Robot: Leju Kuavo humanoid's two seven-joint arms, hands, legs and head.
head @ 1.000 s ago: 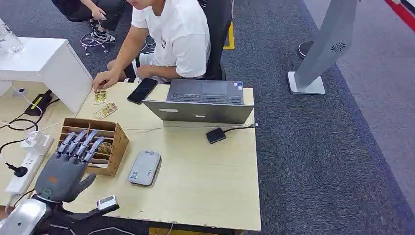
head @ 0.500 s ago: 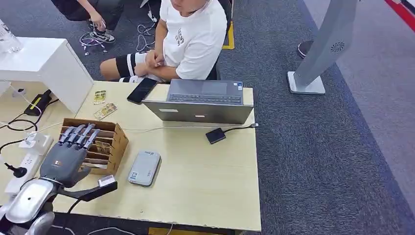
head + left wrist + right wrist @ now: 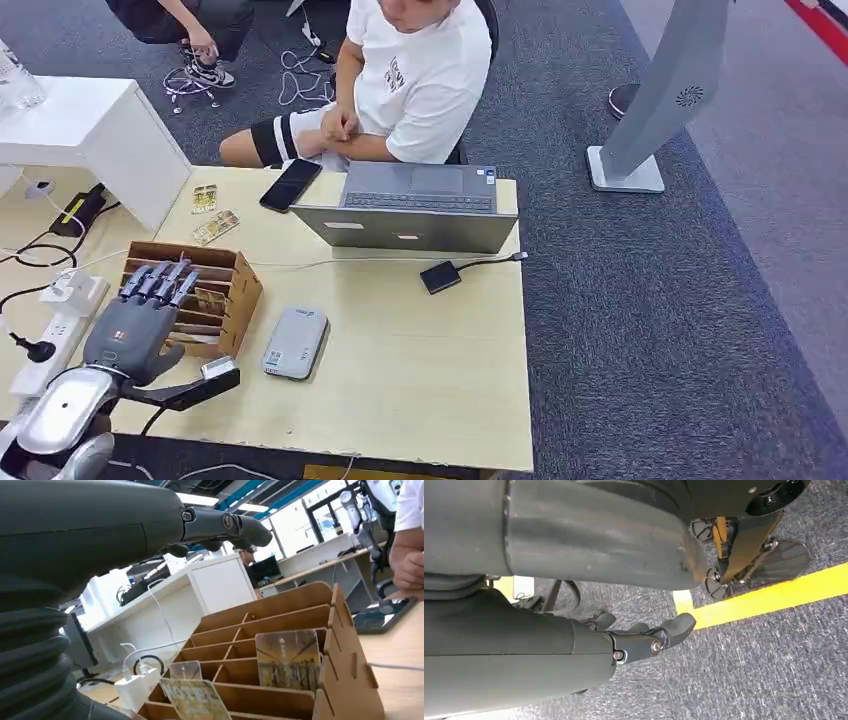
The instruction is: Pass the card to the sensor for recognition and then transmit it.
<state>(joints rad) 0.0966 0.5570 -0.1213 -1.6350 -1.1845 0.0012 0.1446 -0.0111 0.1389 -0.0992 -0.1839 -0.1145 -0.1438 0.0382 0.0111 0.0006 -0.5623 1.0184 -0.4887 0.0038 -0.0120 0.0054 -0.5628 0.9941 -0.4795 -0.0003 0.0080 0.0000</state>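
A wooden card rack (image 3: pixel 228 288) stands at the table's left. In the left wrist view it holds upright cards: a large one (image 3: pixel 288 659), a nearer one (image 3: pixel 192 698) and a small one (image 3: pixel 186 670). My left hand (image 3: pixel 135 325) hovers over the rack's near end with straight fingers (image 3: pixel 225 525) spread above the slots, holding nothing. A grey flat sensor device (image 3: pixel 296 342) lies on the table just right of the rack. My right hand (image 3: pixel 644 640) hangs beside my body over the carpet, with nothing in it.
Two loose cards (image 3: pixel 204 197) (image 3: pixel 216 227) and a phone (image 3: pixel 291 184) lie beyond the rack. A laptop (image 3: pixel 415 205) with a cabled black box (image 3: pixel 441 276) sits at the far edge, a person (image 3: pixel 420 80) seated behind it. A white cabinet (image 3: pixel 90 130) and power strip (image 3: pixel 45 350) stand left.
My left hand has moved forward and sunk toward the rack's near end. The person has pulled a hand off the loose cards and sat back.
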